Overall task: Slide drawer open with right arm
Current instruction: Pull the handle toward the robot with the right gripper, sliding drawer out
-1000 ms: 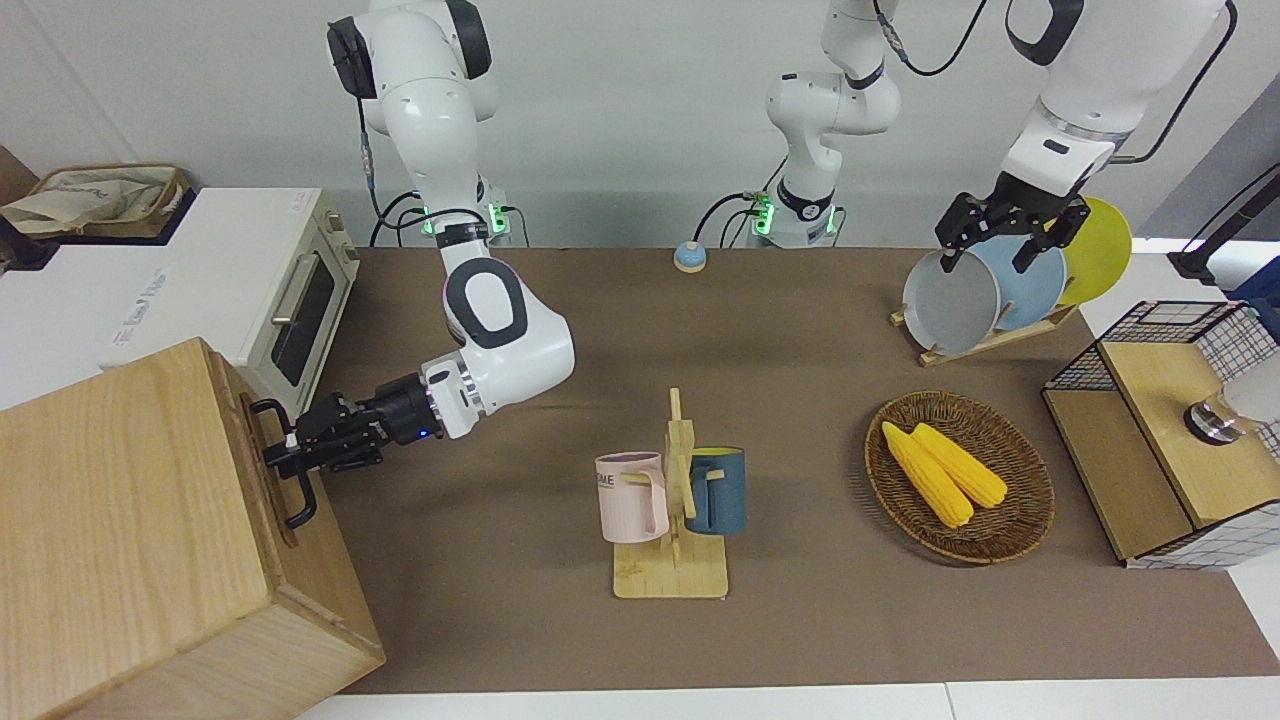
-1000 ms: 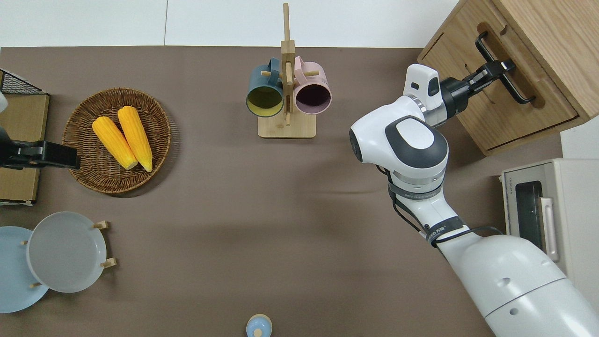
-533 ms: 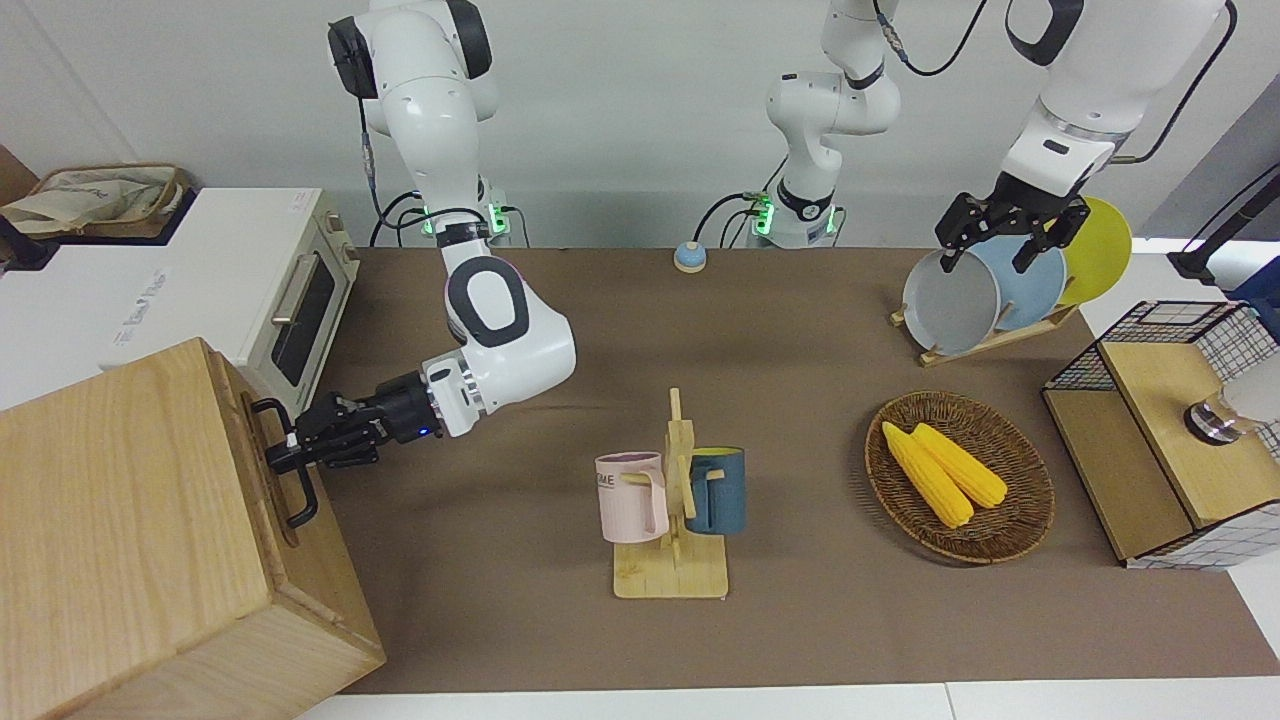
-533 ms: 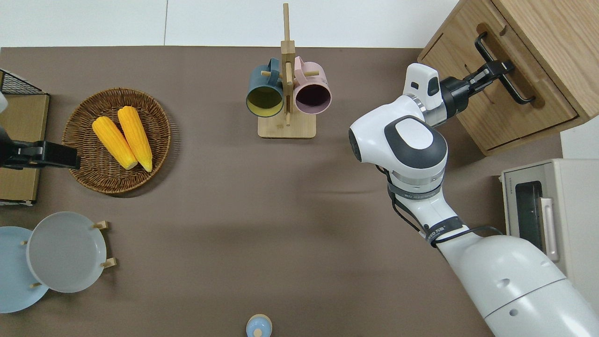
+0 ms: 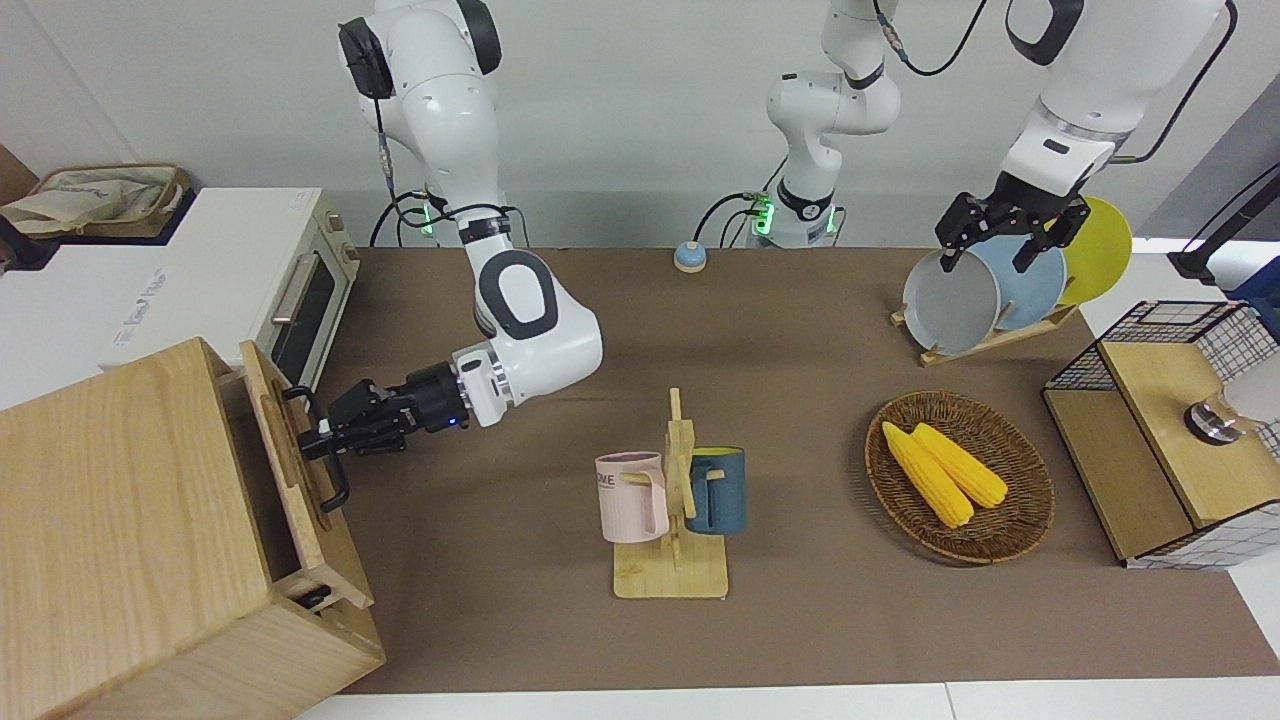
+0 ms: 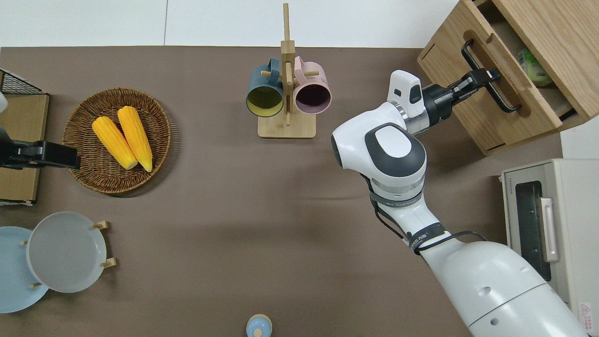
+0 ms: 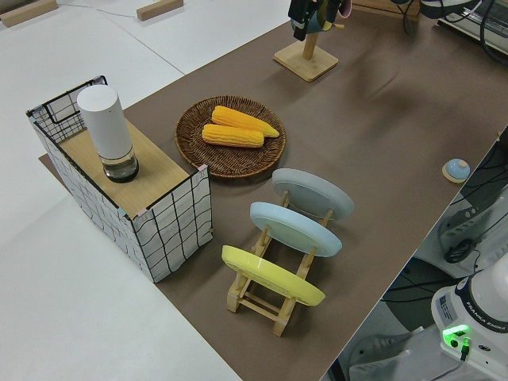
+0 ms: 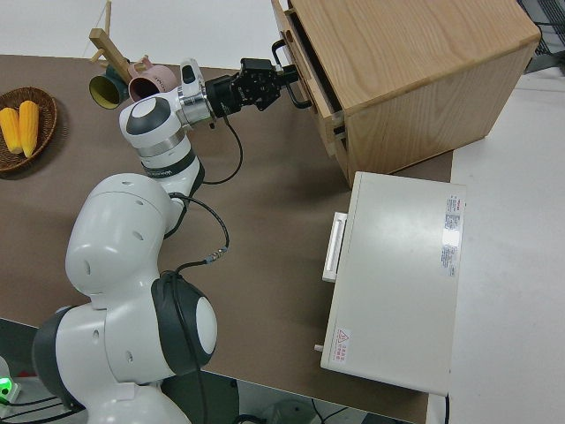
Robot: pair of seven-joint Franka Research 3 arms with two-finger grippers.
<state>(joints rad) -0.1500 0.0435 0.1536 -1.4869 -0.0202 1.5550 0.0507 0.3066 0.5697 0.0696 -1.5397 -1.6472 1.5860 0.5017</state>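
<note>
So the right gripper is pinched onto the black bar handle of the drawer, grabbing it roughly at the middle of the bar, with the right arm stretched out low across the table toward it. That drawer is part of the big light-wood cabinet, which I'll use as the reference for everything else: it sits at the right arm's end of the table, at the edge farthest from the robots. The drawer is pulled partway out of the cabinet, enough that the overhead view shows a gap with something pale green lying inside, can't tell what it is. A white toaster oven stands right beside the cabinet, nearer to the robots. Moving away from the cabinet toward the left arm's end, you get a wooden mug rack with a pink mug and a dark blue mug, then a wicker basket holding two corn cobs. The left arm is parked, its gripper showing fingers spread apart.
</note>
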